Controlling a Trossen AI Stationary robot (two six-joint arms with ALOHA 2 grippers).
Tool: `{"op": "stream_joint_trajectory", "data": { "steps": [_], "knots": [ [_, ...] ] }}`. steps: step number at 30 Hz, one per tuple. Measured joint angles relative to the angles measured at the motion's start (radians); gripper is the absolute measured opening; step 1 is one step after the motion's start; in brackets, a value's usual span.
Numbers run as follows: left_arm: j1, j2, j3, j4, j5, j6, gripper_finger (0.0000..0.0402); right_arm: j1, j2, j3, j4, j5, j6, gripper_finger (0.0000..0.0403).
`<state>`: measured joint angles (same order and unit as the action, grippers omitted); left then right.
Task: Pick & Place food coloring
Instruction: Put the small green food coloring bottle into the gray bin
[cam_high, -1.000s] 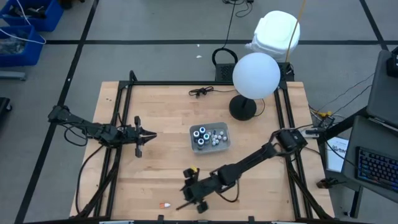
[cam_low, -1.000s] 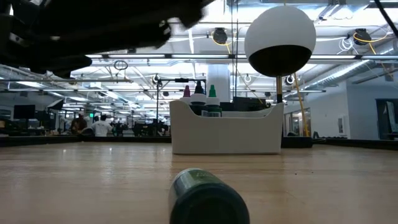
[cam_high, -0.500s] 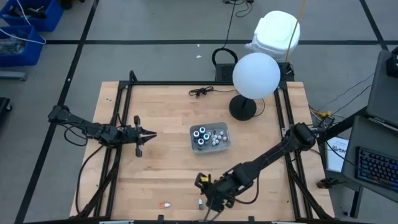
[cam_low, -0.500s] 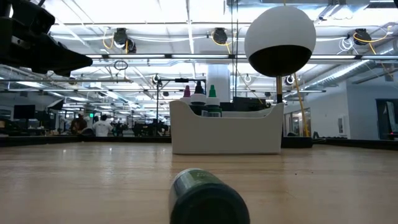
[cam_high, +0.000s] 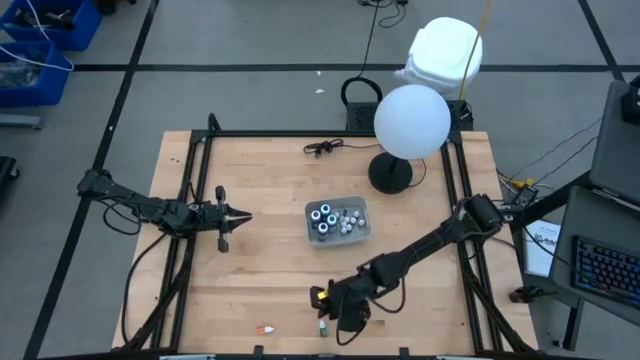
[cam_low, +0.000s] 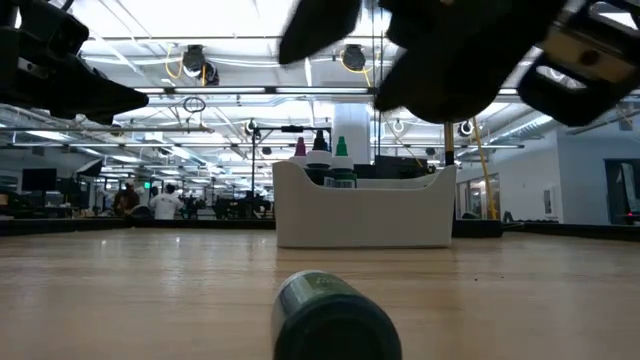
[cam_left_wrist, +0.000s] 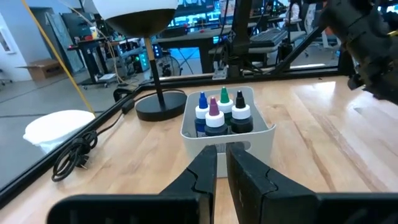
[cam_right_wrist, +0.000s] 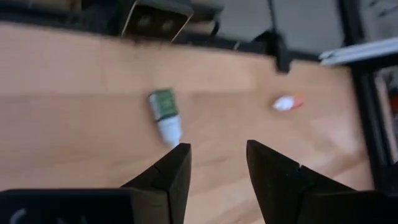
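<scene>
A green food coloring bottle (cam_high: 322, 326) with a white cap lies on its side near the table's near edge; it also shows in the right wrist view (cam_right_wrist: 165, 115) and close up in the low view (cam_low: 335, 318). My right gripper (cam_high: 333, 308) hovers open just above it on the far side, touching nothing (cam_right_wrist: 217, 154). Other bottles (cam_left_wrist: 219, 112) stand upright in the grey tray (cam_high: 360, 228) at mid-table. My left gripper (cam_high: 240, 214) waits shut left of the tray (cam_left_wrist: 221, 163).
A small orange-and-white piece (cam_high: 264, 329) lies near the near edge, left of the green bottle (cam_right_wrist: 286, 102). A lamp with a white globe (cam_high: 411, 120) stands on its black base (cam_high: 390, 175) at the far right. A black cable (cam_high: 322, 148) lies by the far edge.
My right gripper has swung along the near edge toward the table's right, then drawn back a little toward the far edge. The green bottle has lain still.
</scene>
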<state>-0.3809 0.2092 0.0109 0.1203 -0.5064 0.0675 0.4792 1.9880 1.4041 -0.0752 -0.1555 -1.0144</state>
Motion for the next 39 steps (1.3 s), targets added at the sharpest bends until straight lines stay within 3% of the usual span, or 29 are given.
{"op": "stream_joint_trajectory", "data": {
  "steps": [7, 10, 13, 18, 22, 26, 30, 34, 36, 39],
  "knots": [
    [0.000, 0.000, 0.001, -0.039, 0.002, -0.055, 0.0044, -0.025, 0.016, -0.033, 0.156, -0.191, 0.067, 0.0146],
    [0.000, 0.000, 0.001, -0.044, 0.002, -0.079, 0.0044, -0.024, 0.040, -0.036, 0.153, -0.153, 0.090, 0.0146],
    [0.000, 0.018, 0.002, -0.047, 0.008, -0.107, 0.0044, -0.025, 0.037, -0.037, 0.156, -0.057, 0.261, 0.0136],
    [0.000, 0.133, 0.022, -0.063, 0.028, -0.131, 0.0044, -0.040, -0.045, -0.070, 0.133, -0.129, 0.434, 0.0075],
    [-0.007, 0.291, 0.106, -0.053, 0.111, -0.125, 0.0037, -0.008, -0.169, -0.196, 0.217, -0.041, 0.450, 0.0010],
    [-0.046, 0.487, 0.232, -0.058, 0.125, -0.095, 0.0009, 0.005, -0.345, -0.394, 0.489, 0.060, 0.592, 0.0014],
    [-0.086, 0.713, 0.419, -0.105, 0.135, -0.066, 0.0009, -0.010, -0.499, -0.635, 0.765, 0.099, 0.698, 0.0004],
    [-0.107, 0.966, 0.649, -0.258, 0.146, -0.054, 0.0011, -0.007, -0.649, -0.817, 0.890, 0.321, 0.787, 0.0003],
    [-0.110, 1.091, 0.760, -0.319, 0.223, -0.013, 0.0005, -0.007, -0.708, -0.881, 0.886, 0.438, 0.818, 0.0001],
    [-0.110, 1.263, 0.912, -0.401, 0.431, 0.108, 0.0007, -0.006, -0.766, -0.949, 0.887, 0.526, 0.844, 0.0001]
  ]
}}
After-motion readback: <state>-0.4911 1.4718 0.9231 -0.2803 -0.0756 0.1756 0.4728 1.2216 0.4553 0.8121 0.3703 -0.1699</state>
